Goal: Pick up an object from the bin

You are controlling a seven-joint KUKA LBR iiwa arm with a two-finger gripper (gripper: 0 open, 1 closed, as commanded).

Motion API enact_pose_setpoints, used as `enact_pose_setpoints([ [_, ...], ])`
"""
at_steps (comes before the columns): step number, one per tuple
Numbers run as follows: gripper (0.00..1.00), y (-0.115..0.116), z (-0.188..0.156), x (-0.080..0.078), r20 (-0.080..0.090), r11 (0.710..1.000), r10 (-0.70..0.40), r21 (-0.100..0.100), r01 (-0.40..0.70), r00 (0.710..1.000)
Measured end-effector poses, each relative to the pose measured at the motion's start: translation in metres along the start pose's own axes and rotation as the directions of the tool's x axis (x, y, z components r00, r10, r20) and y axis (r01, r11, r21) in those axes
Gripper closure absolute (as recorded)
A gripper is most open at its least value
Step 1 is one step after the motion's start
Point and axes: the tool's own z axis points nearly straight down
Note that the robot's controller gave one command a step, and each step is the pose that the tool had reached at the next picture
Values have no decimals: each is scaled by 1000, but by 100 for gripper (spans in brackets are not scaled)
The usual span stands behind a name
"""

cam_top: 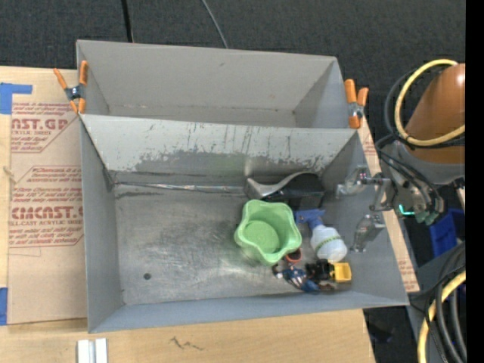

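Observation:
My gripper hangs above the bin's sloping right wall, its two metal fingers spread open with nothing between them. Just to its left a small white bottle lies on the floor, apart from the fingers. A blue piece lies beside the bottle. A green flower-shaped cup stands further left, mouth up. Below the bottle is a small toy in yellow, black and blue.
A black object and a curved silvery piece lie against the back wall behind the cup. The arm with its orange cover and cables stands outside the bin on the right. The left half of the floor is bare scuffed metal.

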Motion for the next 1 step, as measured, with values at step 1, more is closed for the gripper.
enact_pose_setpoints([
  [1, 0, 9, 42, -1, 5, 998, -69, 1, 69, 998],
])
